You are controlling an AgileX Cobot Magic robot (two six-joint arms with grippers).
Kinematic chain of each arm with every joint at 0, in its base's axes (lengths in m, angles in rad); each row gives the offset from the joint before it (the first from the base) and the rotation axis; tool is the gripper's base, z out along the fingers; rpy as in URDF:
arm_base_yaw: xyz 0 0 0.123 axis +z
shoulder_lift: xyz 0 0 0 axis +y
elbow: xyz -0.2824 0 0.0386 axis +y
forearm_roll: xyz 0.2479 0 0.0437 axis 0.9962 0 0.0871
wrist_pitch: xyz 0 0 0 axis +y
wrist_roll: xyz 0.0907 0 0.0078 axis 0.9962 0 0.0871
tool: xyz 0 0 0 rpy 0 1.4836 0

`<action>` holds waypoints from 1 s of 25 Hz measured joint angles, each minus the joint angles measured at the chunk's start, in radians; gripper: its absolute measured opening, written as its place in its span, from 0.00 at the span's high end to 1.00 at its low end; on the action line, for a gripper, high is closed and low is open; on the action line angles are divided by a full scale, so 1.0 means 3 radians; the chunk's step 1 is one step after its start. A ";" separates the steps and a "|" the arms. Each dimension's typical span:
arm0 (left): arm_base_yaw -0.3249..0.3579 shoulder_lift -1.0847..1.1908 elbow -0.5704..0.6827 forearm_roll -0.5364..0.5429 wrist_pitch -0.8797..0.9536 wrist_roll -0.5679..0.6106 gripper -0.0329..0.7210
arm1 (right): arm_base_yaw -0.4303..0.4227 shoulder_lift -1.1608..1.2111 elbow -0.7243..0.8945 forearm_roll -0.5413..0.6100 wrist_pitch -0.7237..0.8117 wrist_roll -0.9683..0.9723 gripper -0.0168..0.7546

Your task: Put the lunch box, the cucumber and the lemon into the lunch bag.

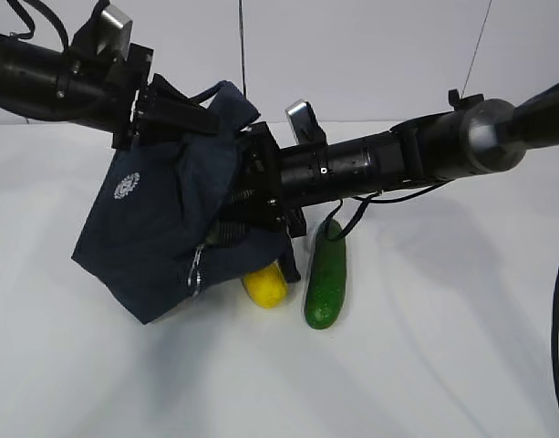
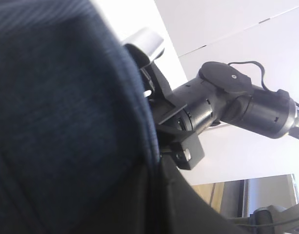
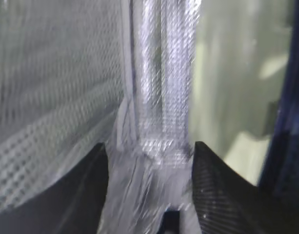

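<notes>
In the exterior view the lunch bag (image 1: 165, 233) hung tilted above the white table (image 1: 425, 347), one upper corner pinched up at the left arm's wrist; the left gripper (image 1: 174, 111) was pressed into the navy fabric near the top, its fingers together and clamped on the cloth; a white round emblem showed on the bag's side and a metal ring pull (image 1: 195, 272) dangled at its lower edge; the right arm (image 1: 388, 160) reached across from the right, its front end buried in the bag's opening, so the right gripper itself could only partly be seen there; the lemon (image 1: 265, 285) lay on the table just beside the bag's lower corner, partly under it; the cucumber (image 1: 325, 285) lay just right of the lemon, apart from it, end toward the camera; the lunch box did not show in this view.

In the left wrist view dark navy fabric of the bag filled the left half, too close to show the fingers; the right arm's wrist and its joint stood behind, over the table.

In the right wrist view the right gripper (image 3: 149, 195) sat inside the bag, facing the silvery foil lining (image 3: 56, 83); its two dark fingers (image 3: 217, 190) stood apart with something gripped between them.
</notes>
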 joint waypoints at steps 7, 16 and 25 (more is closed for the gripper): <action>0.0000 0.0001 0.0000 -0.0021 0.0000 0.0000 0.96 | 0.0000 0.0000 -0.0006 0.0021 0.0038 0.0000 0.44; 0.0066 0.0001 0.0000 -0.0105 -0.0003 -0.0022 0.96 | -0.0108 0.0000 -0.0006 0.0036 0.0359 -0.0023 0.44; 0.0254 0.0001 0.0000 0.0019 0.0035 -0.0165 0.96 | -0.0141 0.0000 -0.0029 0.0004 0.0379 -0.0097 0.44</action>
